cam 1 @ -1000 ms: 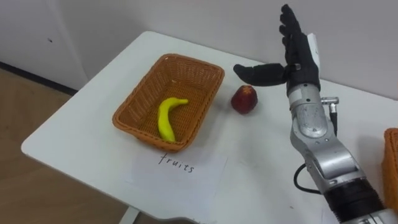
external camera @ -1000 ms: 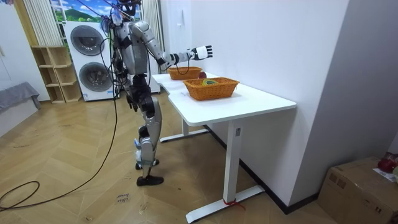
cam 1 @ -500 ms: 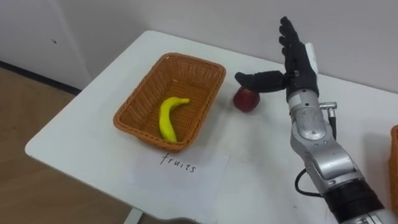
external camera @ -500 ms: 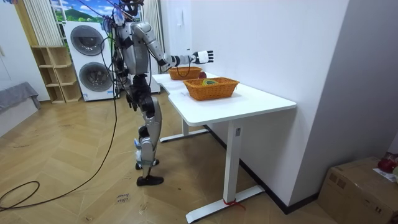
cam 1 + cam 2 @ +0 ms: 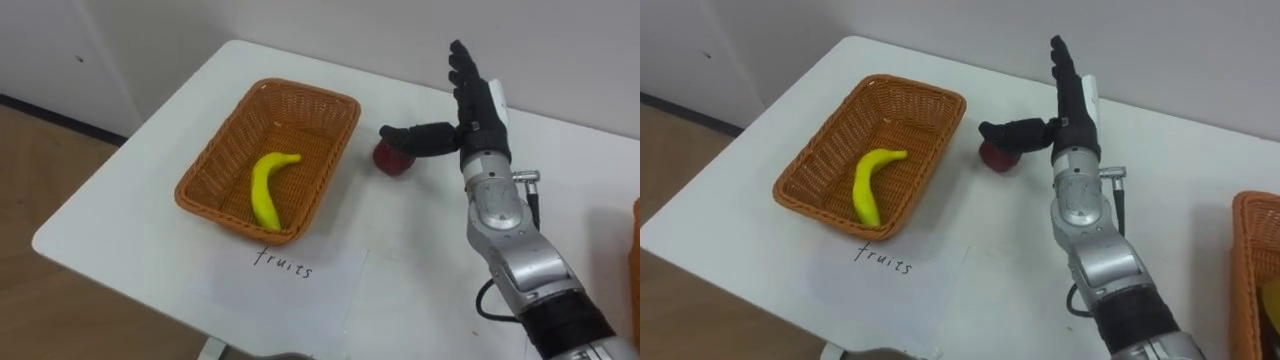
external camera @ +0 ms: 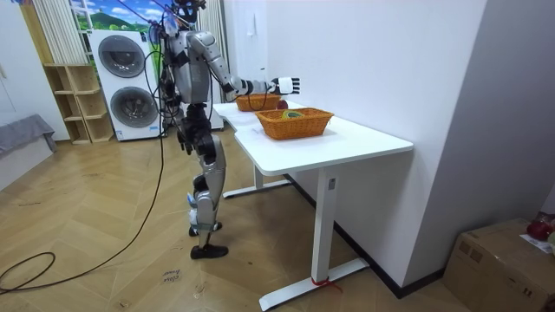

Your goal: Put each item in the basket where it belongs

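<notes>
A red apple (image 5: 388, 161) lies on the white table (image 5: 420, 260) just right of the wicker fruit basket (image 5: 196, 184). A yellow banana (image 5: 262, 188) rests inside that basket. My right hand (image 5: 478, 108) stands open right beside the apple, fingers straight and pointing away from me. Its thumb (image 5: 412, 136) reaches left across the top of the apple, partly hiding it. In the room view I stand at the table's end with my right hand (image 6: 285, 85) stretched out over the table between the two baskets.
A sheet of paper (image 5: 290, 274) with handwriting lies in front of the fruit basket, near the table's front edge. A second wicker basket (image 5: 1249, 262) shows at the right edge. A wall runs along the table's far side.
My right hand has sunk toward the table and its thumb now covers the top of the apple. The view has shifted slightly.
</notes>
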Controlling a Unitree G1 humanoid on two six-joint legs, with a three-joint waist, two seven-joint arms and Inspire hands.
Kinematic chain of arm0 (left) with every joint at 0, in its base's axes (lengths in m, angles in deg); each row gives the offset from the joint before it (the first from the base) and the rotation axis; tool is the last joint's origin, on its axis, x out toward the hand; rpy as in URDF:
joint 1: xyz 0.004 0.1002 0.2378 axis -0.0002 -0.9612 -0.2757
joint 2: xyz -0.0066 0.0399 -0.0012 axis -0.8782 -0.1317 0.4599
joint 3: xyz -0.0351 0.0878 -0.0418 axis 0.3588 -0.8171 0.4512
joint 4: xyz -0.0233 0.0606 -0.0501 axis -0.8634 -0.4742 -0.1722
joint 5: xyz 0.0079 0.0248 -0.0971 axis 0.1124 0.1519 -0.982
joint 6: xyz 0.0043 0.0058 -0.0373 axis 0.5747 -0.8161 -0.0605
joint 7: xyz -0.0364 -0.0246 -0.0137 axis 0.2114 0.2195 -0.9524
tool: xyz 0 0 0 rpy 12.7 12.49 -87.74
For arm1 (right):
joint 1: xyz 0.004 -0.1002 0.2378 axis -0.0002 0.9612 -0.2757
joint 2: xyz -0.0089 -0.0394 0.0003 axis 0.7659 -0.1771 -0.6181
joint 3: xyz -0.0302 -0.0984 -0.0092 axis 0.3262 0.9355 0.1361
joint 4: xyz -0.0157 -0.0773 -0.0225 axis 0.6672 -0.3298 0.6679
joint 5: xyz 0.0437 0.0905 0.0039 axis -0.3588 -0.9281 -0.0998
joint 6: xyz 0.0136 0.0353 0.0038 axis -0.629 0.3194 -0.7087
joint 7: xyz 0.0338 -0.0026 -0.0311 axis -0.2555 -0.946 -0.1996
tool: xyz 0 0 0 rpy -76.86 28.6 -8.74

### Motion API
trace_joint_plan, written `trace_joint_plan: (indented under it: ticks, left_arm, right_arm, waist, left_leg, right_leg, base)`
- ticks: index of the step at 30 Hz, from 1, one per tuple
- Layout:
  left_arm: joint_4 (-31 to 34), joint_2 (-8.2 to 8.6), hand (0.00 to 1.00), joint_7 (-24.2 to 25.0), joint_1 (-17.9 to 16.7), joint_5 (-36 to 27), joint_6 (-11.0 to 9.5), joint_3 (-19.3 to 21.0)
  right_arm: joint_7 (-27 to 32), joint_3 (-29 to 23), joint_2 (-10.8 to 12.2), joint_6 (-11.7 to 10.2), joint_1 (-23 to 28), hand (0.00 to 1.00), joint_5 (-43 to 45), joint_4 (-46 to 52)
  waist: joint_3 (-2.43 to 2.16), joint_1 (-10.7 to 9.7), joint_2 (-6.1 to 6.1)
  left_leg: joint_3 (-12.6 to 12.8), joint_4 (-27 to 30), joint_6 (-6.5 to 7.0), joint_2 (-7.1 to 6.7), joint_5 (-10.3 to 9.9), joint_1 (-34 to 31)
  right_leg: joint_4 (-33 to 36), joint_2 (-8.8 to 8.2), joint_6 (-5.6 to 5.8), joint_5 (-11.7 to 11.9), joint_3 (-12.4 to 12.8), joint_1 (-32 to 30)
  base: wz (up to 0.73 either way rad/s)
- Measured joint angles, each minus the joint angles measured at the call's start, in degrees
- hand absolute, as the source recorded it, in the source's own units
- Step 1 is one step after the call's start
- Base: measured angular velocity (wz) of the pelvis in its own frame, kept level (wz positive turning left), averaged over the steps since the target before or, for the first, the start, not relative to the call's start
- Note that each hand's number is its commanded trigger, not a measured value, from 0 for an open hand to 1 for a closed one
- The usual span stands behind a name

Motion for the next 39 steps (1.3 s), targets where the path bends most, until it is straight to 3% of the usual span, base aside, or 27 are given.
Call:
trace_joint_plan:
  ticks: [11,21,31,39]
  left_arm:
    - [0.00,-0.01,0.00,-0.59,0.14,-0.54,-0.08,-1.20]
    - [-0.02,-0.08,0.00,-0.17,-0.54,-5.62,-1.11,-2.77]
    - [0.12,-0.38,0.00,1.54,-0.75,-6.63,-1.54,-4.49]
    - [0.15,-1.01,0.00,2.15,-0.76,-6.58,-1.89,-4.91]
  right_arm:
    - [-2.66,0.84,0.00,-0.01,-0.02,0.00,-0.25,-4.82]
    - [-4.05,0.96,0.02,-0.02,-0.02,0.00,4.68,-5.04]
    - [-4.15,2.08,0.04,-0.03,-0.03,0.00,5.41,-7.47]
    - [-4.14,2.09,0.05,-0.05,-0.23,0.00,5.55,-8.17]
  waist:
    - [0.14,0.14,-0.06]
    - [0.23,0.24,-0.03]
    - [0.82,0.26,-0.60]
    - [0.81,0.31,-0.62]
  left_leg:
    - [0.48,-0.08,0.04,0.05,0.02,-0.50]
    - [0.53,-0.03,0.06,0.02,0.03,-0.50]
    - [0.37,-0.07,0.07,0.01,0.03,-0.83]
    - [-0.16,-0.05,0.07,-0.03,0.04,-0.93]
  right_leg:
    - [0.08,0.00,-0.01,0.01,0.80,-0.40]
    - [0.07,-0.11,-0.01,0.01,0.42,-0.53]
    - [0.12,-0.45,-0.01,0.01,-0.13,-0.79]
    - [0.10,-0.17,-0.01,0.01,-0.80,-0.75]
  base:
    - [-0.02]
    - [0.00]
    - [0.00]
    - [0.01]
